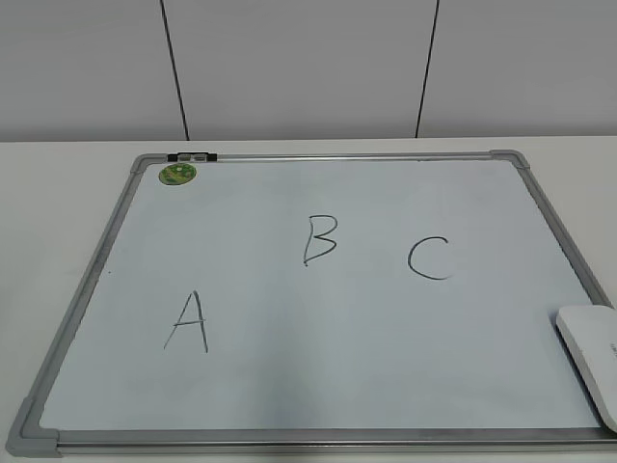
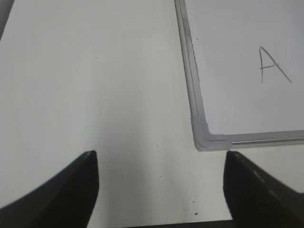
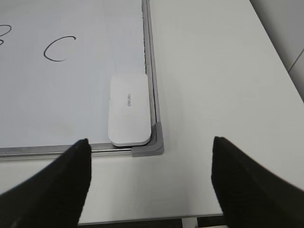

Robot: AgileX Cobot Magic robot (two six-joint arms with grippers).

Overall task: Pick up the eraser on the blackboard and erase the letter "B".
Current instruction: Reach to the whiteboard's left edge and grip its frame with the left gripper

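The blackboard (image 1: pixel 318 386) is a pale bluish-white board in a grey frame, lying flat on the table. The letter "B" (image 1: pixel 319 239) is drawn near its middle, between an "A" (image 1: pixel 188 323) and a "C" (image 1: pixel 429 258). The eraser (image 1: pixel 590 357), a white rounded block, lies on the board's near right corner; it also shows in the right wrist view (image 3: pixel 128 109). My right gripper (image 3: pixel 149 164) is open and empty above bare table, just in front of that corner. My left gripper (image 2: pixel 160 173) is open and empty above the table by the board's near left corner (image 2: pixel 204 140). Neither gripper shows in the exterior view.
A round green sticker (image 1: pixel 178 175) and a small dark clip (image 1: pixel 193 156) sit at the board's far left corner. The white table (image 1: pixel 58 193) surrounds the board. A panelled wall (image 1: pixel 289 68) stands behind. The table's front edge (image 3: pixel 142 221) is close under my right gripper.
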